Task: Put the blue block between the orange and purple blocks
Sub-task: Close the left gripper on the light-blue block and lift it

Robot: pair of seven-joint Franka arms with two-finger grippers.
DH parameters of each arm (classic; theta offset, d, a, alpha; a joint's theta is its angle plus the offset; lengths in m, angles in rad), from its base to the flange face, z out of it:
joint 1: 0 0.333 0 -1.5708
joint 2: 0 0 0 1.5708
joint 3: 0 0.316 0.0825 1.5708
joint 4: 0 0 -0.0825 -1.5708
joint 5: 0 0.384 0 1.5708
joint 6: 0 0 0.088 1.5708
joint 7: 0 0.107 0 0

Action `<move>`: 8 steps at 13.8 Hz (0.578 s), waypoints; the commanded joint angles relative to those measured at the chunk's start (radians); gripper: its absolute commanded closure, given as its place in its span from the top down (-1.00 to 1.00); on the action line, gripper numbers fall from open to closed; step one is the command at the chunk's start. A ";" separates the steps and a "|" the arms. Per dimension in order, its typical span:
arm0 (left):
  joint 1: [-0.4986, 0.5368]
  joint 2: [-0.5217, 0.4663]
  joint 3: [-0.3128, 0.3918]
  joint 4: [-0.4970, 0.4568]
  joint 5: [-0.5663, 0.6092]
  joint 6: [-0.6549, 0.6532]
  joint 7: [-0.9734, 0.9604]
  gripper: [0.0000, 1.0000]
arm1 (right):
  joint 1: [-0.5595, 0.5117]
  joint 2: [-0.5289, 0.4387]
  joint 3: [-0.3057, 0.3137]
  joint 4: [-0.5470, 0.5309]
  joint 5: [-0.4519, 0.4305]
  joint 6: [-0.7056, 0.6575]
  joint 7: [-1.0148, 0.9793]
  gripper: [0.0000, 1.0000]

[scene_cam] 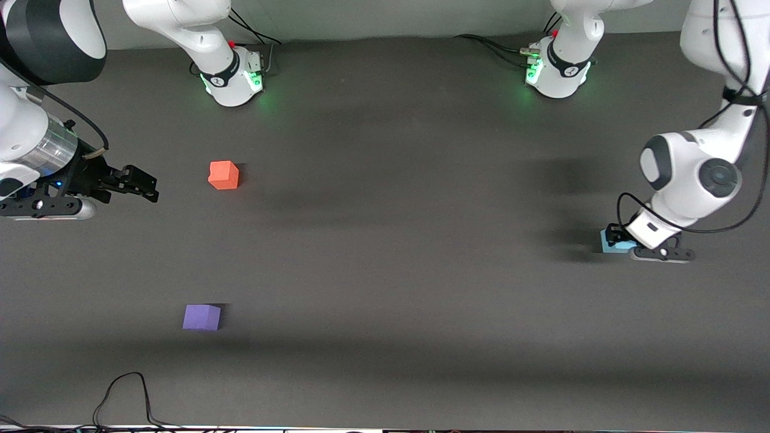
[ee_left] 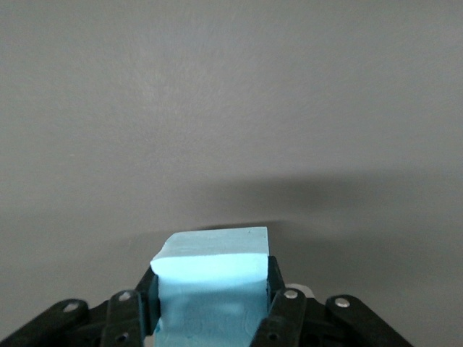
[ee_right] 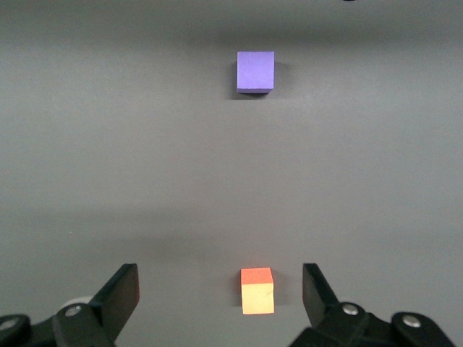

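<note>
The blue block (scene_cam: 609, 244) is at the left arm's end of the table. My left gripper (scene_cam: 615, 236) is shut on it, held above the table surface. In the left wrist view the blue block (ee_left: 213, 271) sits between the left gripper's (ee_left: 211, 289) two fingers, both pressed against its sides. The orange block (scene_cam: 224, 175) lies toward the right arm's end. The purple block (scene_cam: 202, 317) lies nearer the front camera than it. My right gripper (scene_cam: 146, 184) is open and empty, in the air beside the orange block. The right wrist view shows the right gripper (ee_right: 221, 293), the orange block (ee_right: 257, 290) and the purple block (ee_right: 255, 71).
The dark table (scene_cam: 397, 240) stretches bare between the blue block and the other two. Both arm bases stand along the edge farthest from the front camera. A black cable (scene_cam: 123, 394) loops at the edge nearest it, toward the right arm's end.
</note>
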 commanded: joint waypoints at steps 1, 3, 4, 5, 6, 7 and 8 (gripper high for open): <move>-0.102 -0.064 -0.022 0.192 -0.003 -0.345 -0.161 -0.02 | -0.003 0.004 0.001 0.011 0.013 -0.011 -0.010 1.00; -0.233 -0.055 -0.030 0.301 -0.003 -0.482 -0.351 -0.04 | -0.003 0.002 0.001 0.011 0.013 -0.011 -0.008 1.00; -0.316 -0.052 -0.036 0.317 -0.004 -0.487 -0.475 -0.04 | -0.005 0.004 0.001 0.011 0.013 -0.011 -0.008 1.00; -0.390 -0.042 -0.036 0.340 -0.006 -0.483 -0.595 -0.04 | -0.003 0.002 0.001 0.011 0.013 -0.011 -0.007 1.00; -0.472 -0.004 -0.042 0.389 -0.006 -0.483 -0.714 -0.06 | -0.003 0.002 0.001 0.010 0.013 -0.011 -0.005 1.00; -0.552 0.040 -0.044 0.452 -0.003 -0.481 -0.840 -0.06 | -0.003 0.002 0.001 0.010 0.013 -0.011 -0.005 1.00; -0.626 0.107 -0.044 0.525 0.002 -0.480 -0.940 -0.07 | -0.003 0.002 0.001 0.010 0.015 -0.011 -0.005 1.00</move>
